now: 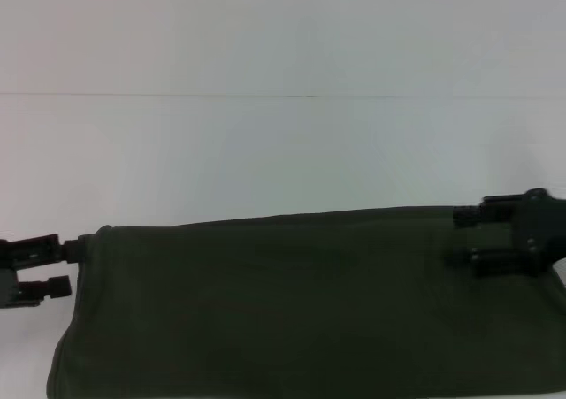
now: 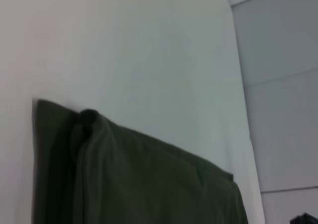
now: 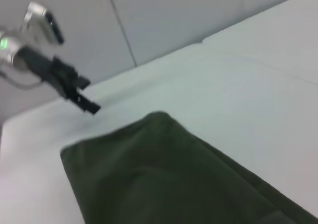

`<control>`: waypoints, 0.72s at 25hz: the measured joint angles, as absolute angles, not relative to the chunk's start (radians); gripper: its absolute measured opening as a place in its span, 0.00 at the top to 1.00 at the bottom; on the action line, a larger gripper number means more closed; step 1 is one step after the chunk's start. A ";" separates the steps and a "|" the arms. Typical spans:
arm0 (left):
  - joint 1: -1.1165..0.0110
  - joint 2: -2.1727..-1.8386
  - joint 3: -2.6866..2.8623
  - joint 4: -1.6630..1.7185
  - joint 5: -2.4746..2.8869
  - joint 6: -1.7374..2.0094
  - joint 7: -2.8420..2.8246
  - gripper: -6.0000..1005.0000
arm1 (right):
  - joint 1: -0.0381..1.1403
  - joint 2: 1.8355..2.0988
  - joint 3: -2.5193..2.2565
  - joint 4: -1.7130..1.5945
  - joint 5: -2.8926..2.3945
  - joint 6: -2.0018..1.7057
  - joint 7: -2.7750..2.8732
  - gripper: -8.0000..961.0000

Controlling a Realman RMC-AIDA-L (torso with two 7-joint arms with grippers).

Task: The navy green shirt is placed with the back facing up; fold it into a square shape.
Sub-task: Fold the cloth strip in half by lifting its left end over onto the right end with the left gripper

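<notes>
The dark green shirt (image 1: 301, 306) lies folded into a wide band across the lower half of the head view, its long axis running left to right along the white table (image 1: 283, 151). Its far edge is a nearly straight line from the left-centre of the frame to the right edge, rising a little toward the right; the near part runs off the bottom. Only plain dark fabric shows, with layered folds visible at one end in the left wrist view (image 2: 134, 179).

The left gripper (image 1: 49, 271) sits at the left edge of the head view, just beside the shirt's left end; its two fingers are parted with bare table between them, and one upper finger reaches to the cloth's corner. It also shows in the upper left of the right wrist view (image 3: 82, 97), off the cloth.

The right gripper (image 1: 473, 237) is at the right edge, over the shirt's far right corner, fingers spread apart, holding nothing that can be seen.
</notes>
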State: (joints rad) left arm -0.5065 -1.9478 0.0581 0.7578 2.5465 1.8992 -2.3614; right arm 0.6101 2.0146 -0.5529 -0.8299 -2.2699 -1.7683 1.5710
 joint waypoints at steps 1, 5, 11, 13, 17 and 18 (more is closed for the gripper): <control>-0.511 -1.948 0.074 0.748 2.549 1.890 -2.366 0.12 | 0.608 2.030 -0.577 -0.828 -2.270 -1.733 1.526 0.24; -0.527 -1.948 0.136 0.706 2.550 1.852 -2.378 0.12 | 0.594 2.079 -0.643 -0.820 -2.272 -1.615 1.402 0.23; -0.552 -1.949 0.160 0.677 2.551 1.812 -2.394 0.12 | 0.600 2.092 -0.702 -0.765 -2.256 -1.598 1.283 0.23; -0.556 -1.950 0.189 0.674 2.553 1.788 -2.406 0.12 | 0.605 2.093 -0.713 -0.756 -2.251 -1.597 1.269 0.22; -0.559 -1.955 0.258 0.672 2.554 1.732 -2.409 0.12 | 0.608 2.095 -0.741 -0.752 -2.235 -1.596 1.262 0.22; -0.558 -1.956 0.275 0.671 2.556 1.715 -2.411 0.12 | 0.608 2.095 -0.747 -0.752 -2.231 -1.596 1.262 0.22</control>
State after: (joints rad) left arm -0.5581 -1.9556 0.2747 0.6713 2.5562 1.7150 -2.4111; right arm 0.6080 2.0946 -0.7465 -0.7515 -2.2313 -1.5960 1.2623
